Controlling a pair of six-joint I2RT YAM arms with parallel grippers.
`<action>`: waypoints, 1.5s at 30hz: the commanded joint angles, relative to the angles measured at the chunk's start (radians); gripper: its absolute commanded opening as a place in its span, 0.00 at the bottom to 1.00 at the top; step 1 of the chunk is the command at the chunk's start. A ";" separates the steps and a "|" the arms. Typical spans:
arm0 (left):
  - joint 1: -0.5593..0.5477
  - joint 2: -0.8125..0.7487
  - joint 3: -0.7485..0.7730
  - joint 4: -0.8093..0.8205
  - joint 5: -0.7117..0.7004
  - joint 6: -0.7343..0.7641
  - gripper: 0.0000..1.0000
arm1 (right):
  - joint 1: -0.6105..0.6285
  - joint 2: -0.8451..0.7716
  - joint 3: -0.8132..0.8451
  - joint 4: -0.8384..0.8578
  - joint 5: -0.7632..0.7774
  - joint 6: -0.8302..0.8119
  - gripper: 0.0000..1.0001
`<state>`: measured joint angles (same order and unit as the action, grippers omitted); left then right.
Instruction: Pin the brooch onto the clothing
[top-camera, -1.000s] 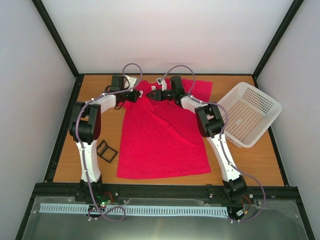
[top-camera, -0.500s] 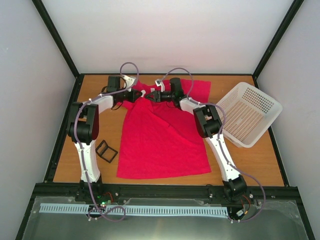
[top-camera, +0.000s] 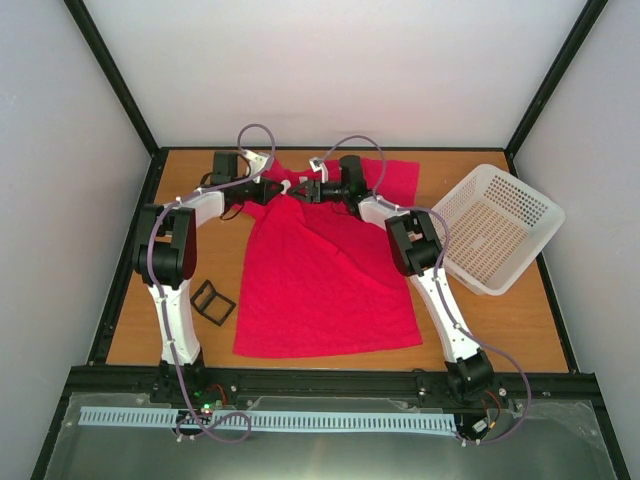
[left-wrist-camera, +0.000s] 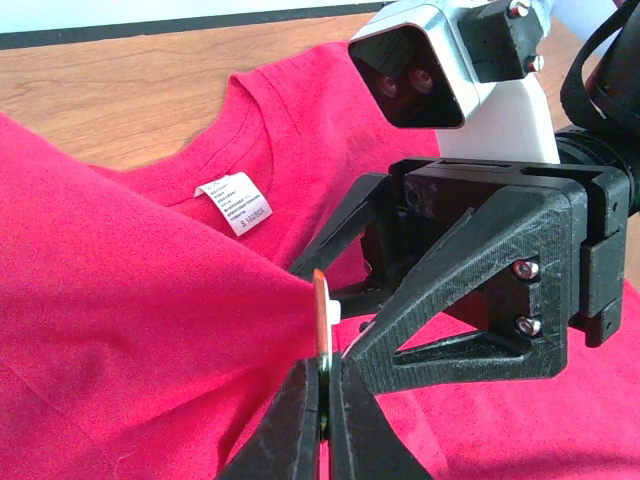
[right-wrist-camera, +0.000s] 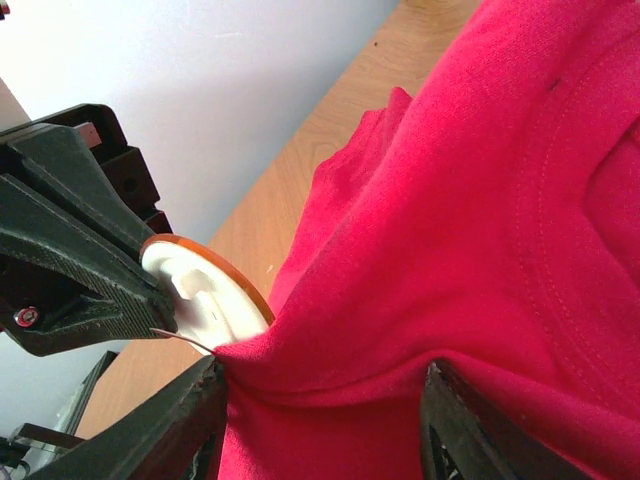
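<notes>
The red clothing (top-camera: 320, 280) lies flat on the table, its collar end lifted and bunched between the two arms. My left gripper (top-camera: 277, 187) is shut on the lower rim of the brooch (left-wrist-camera: 321, 320), a thin white disc with an orange edge, held upright. Its white back (right-wrist-camera: 205, 290) and thin metal pin press against a raised fold of the clothing (right-wrist-camera: 480, 250). My right gripper (right-wrist-camera: 320, 410) faces the left one, jaws wide apart, with that fold lying between the fingers. A white neck label (left-wrist-camera: 235, 203) shows inside the collar.
A white perforated basket (top-camera: 515, 185) stands at the right side of the table. A small black frame-like case (top-camera: 213, 302) lies on the wood left of the shirt, beside the left arm. Black frame rails border the table.
The two grippers have drawn closer together at the collar. The shirt's upper left has been pulled inward and bunched, and the right jaws have spread a little wider.
</notes>
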<state>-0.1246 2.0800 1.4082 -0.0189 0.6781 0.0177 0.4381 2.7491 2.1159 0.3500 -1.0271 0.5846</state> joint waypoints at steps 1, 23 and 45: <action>0.000 -0.017 -0.003 0.039 0.058 0.025 0.01 | 0.008 0.043 0.044 0.047 -0.010 0.030 0.52; 0.000 -0.015 -0.006 0.042 0.098 0.022 0.01 | 0.013 0.081 0.101 0.095 -0.027 0.093 0.54; 0.028 0.033 0.049 0.001 0.100 -0.013 0.01 | 0.014 0.055 0.010 0.159 -0.024 0.134 0.59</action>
<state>-0.1032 2.1014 1.4143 -0.0162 0.7284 0.0097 0.4393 2.8014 2.1387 0.4755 -1.0512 0.7044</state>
